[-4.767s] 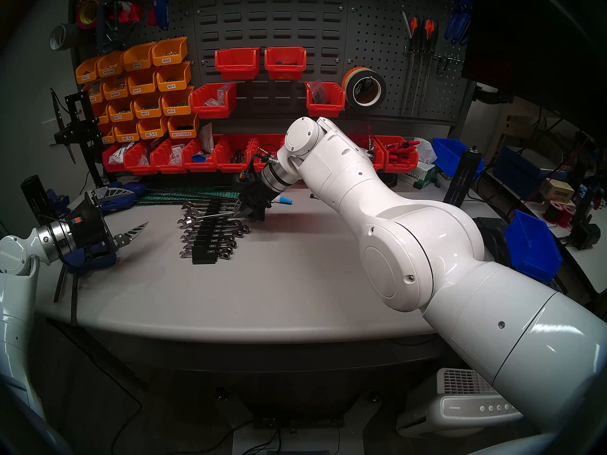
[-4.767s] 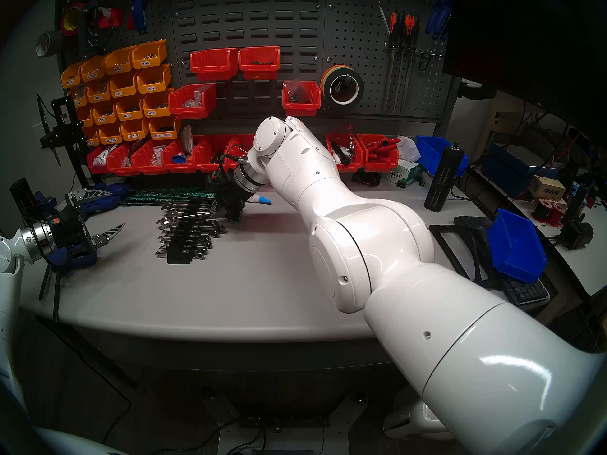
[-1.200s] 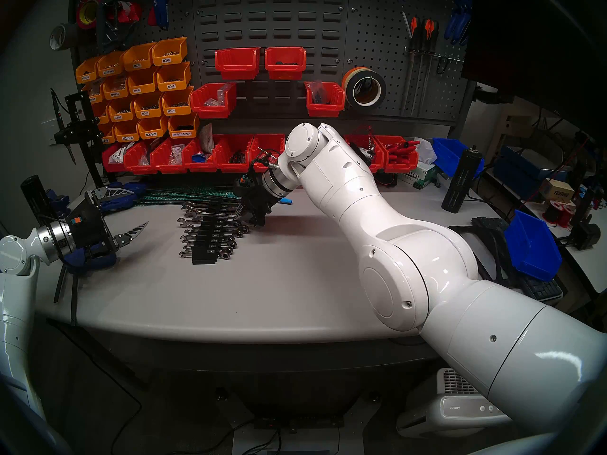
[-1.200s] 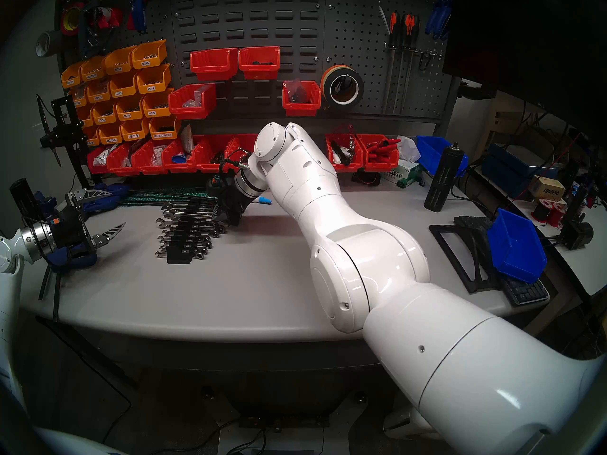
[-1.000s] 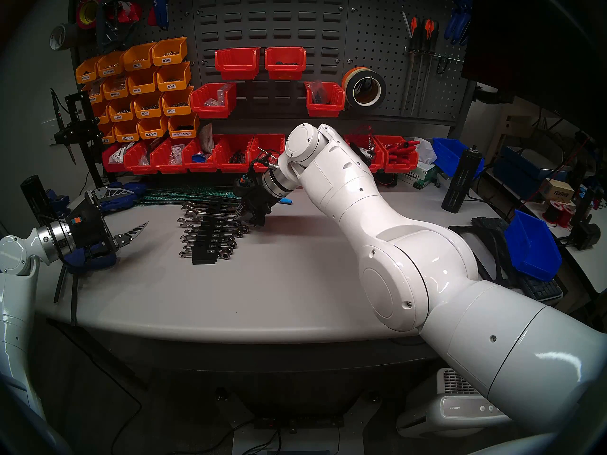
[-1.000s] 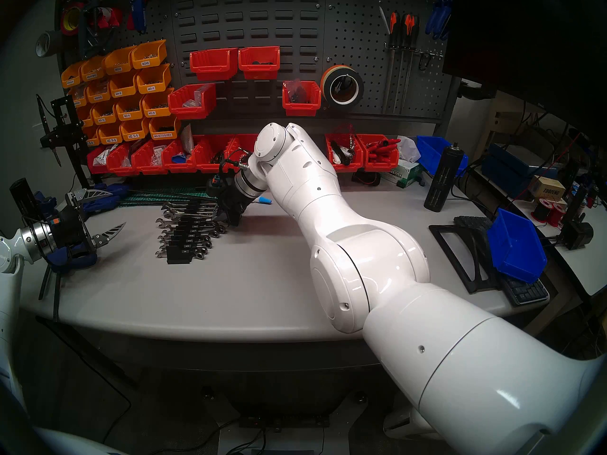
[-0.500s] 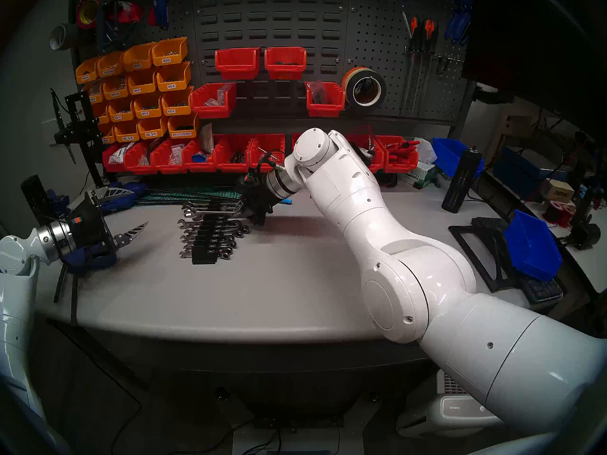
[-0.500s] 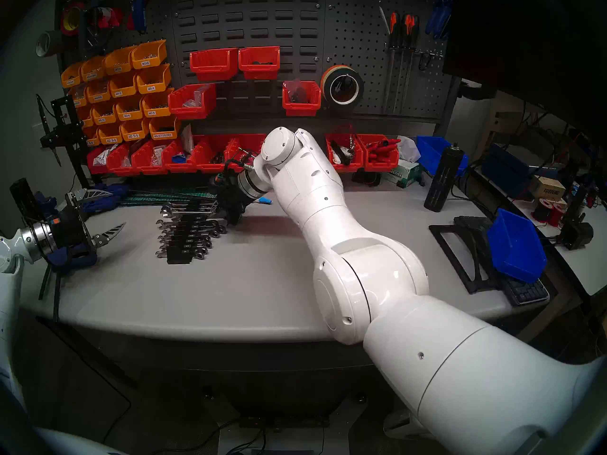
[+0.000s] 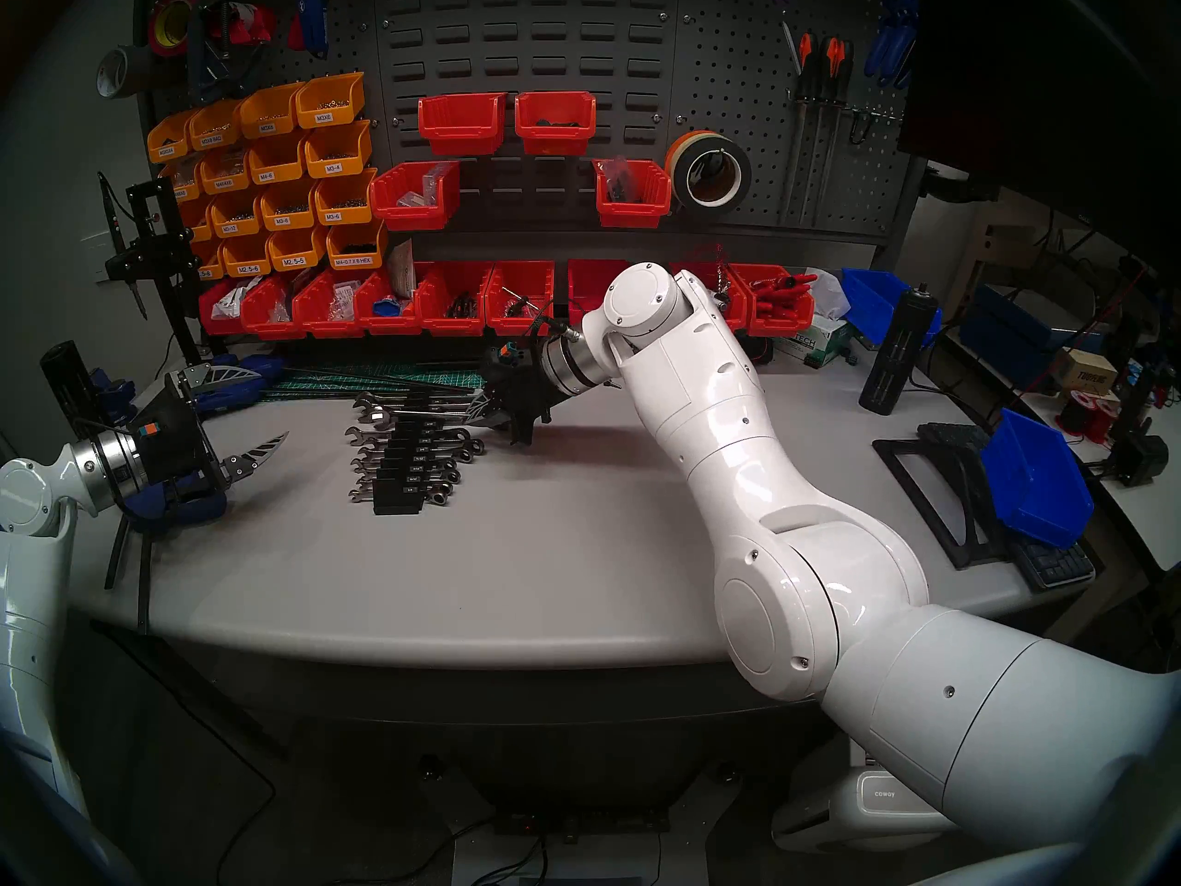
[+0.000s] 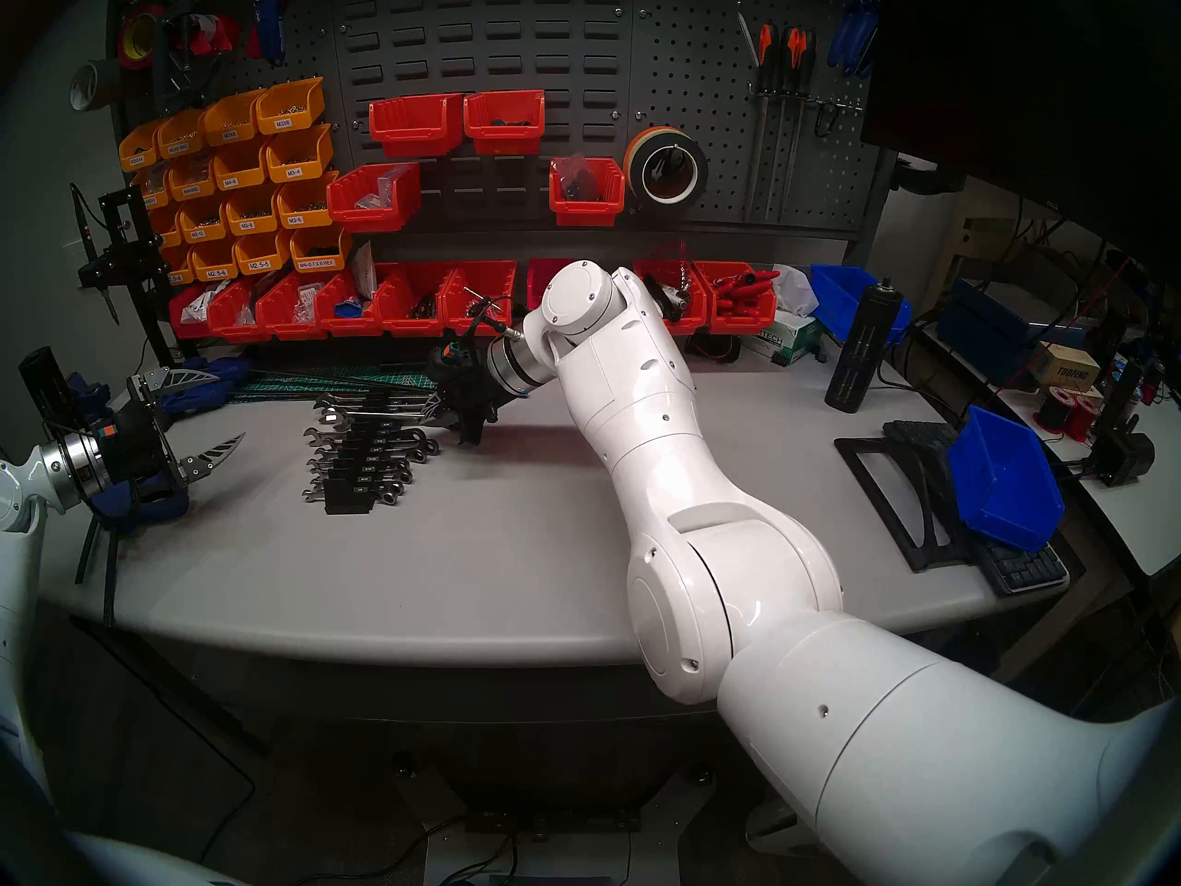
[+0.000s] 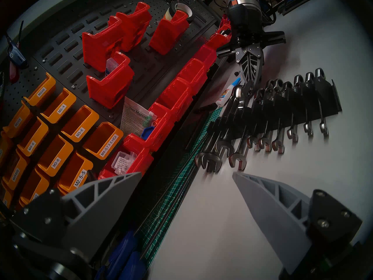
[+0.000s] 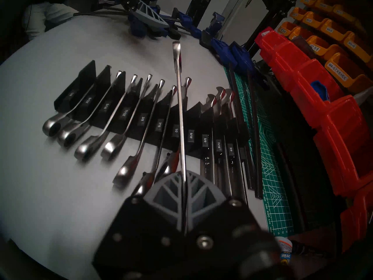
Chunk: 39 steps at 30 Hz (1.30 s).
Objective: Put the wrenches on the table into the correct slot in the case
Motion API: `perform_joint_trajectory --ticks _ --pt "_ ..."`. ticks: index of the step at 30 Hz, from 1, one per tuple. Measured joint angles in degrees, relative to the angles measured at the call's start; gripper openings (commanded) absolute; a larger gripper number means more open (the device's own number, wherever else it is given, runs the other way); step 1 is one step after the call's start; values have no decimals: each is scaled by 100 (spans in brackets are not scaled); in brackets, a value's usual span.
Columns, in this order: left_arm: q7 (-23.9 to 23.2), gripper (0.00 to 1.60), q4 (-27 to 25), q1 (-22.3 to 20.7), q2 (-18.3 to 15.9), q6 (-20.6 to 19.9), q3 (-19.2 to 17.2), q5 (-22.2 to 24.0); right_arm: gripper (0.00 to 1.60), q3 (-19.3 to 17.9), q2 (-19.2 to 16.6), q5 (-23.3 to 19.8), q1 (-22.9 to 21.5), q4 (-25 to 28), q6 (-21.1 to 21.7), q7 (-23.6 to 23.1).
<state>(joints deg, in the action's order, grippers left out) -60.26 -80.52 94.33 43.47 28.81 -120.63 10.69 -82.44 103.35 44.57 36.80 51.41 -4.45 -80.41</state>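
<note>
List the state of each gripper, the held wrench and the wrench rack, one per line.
right gripper: shut on a wrench.
held wrench: clamped edge-on, raised over the rack, not seated.
wrench rack: on the table, most grooves filled, the 9/16 groove empty.
left gripper: open, empty, off to the side.

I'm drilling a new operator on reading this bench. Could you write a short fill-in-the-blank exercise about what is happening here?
1. The right gripper is shut on a shiny ____.
2. The held wrench hangs above the black ____ with white size labels.
3. The left gripper stands ____ and holds nothing.
4. The bins along the back of the table are ____.

Missing words: wrench; rack; open; red
</note>
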Motion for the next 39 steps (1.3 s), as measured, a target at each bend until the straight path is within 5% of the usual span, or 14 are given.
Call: perform_joint_trajectory --ticks 14,39 --pt "0 160 0 0 0 0 1 1 0 -30 10 69 464 775 260 10" --pt "0 160 -1 0 1 0 -1 1 0 -29 18 165 607 1028 401 14"
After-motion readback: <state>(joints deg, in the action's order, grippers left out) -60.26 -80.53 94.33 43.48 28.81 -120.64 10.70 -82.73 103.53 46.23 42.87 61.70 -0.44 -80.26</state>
